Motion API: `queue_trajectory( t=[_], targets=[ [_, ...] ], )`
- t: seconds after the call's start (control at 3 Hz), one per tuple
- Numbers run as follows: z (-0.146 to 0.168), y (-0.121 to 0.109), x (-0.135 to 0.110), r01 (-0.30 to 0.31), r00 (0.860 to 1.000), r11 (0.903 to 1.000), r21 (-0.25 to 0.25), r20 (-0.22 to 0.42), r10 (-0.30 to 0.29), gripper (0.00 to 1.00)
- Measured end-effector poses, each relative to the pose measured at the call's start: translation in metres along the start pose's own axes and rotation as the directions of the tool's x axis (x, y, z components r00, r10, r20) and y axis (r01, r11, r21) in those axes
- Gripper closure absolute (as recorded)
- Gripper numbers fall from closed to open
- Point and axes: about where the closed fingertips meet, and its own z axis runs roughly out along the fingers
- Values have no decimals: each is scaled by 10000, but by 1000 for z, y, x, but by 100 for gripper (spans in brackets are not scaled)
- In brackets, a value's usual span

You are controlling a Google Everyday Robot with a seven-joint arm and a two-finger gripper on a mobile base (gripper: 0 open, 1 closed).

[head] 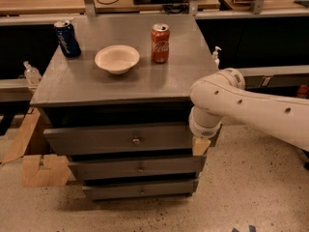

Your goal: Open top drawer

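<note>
The top drawer (pixel 111 139) is the wide gray front just under the gray tabletop (pixel 145 83), with a small round metal knob (pixel 136 140) at its centre. A dark gap shows between the tabletop and this front. My white arm (pixel 251 108) reaches in from the right and bends down at the cabinet's right front corner. My gripper (pixel 201 145) shows as a tan tip at the right end of the top drawer front, well to the right of the knob.
Two narrower gray drawer fronts (pixel 140 167) sit below. On the tabletop stand a blue can (pixel 67 38), a white bowl (pixel 117 58) and a red cola can (pixel 160 43). Cardboard (pixel 41 170) lies on the floor at the left. Benches run behind.
</note>
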Motion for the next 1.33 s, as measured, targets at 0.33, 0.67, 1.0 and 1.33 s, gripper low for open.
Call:
queue_trajectory(
  t=[0.33,0.67,1.0,1.33],
  targets=[
    [-5,16,4,-162,9998,9989,-433,-135,156,66],
    [-12,14,4,-162,9998,9989,-433,-135,156,89],
    [-17,13,4,-162,9998,9989,-433,-135,156,100],
    [-17,13,4,-162,9998,9989,-433,-135,156,100]
  ],
)
